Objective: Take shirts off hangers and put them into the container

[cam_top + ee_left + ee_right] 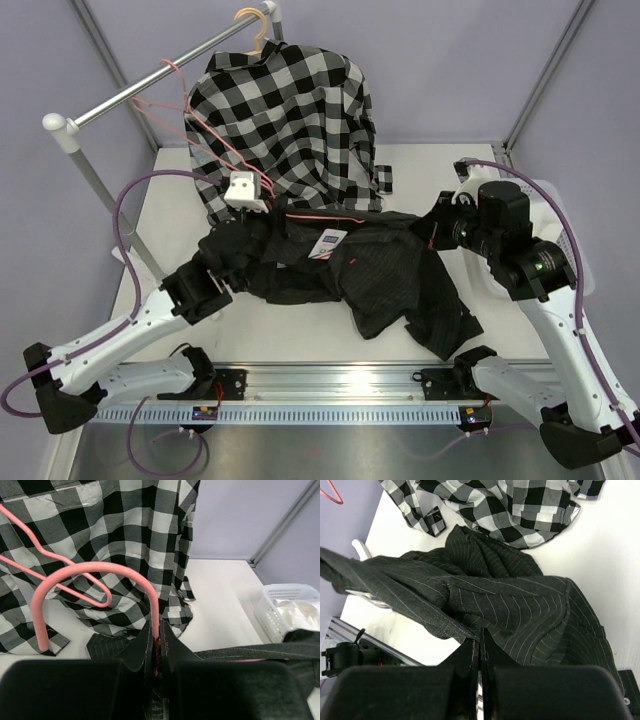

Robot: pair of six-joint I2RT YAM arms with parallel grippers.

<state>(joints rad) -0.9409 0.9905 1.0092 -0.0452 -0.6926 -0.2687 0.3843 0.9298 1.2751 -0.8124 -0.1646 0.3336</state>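
Black striped shirt (390, 275) between raised arms: left tool (156, 647) clamped on pink hanger (95, 568), right tool (480, 639) on shirt.

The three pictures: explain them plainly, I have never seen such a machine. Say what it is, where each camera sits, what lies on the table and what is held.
Two robot arms are bolted to the near edge of a table: the left arm and the right arm. The wide picture comes from a camera above and behind them; the two close-ups come from cameras on their wrists. A checked shirt hangs from a rail at the back. A dark striped shirt is held up over the table. The left pincer is shut on a pink hanger; the right pincer is shut on that shirt. A white basket on the right holds white cloth.
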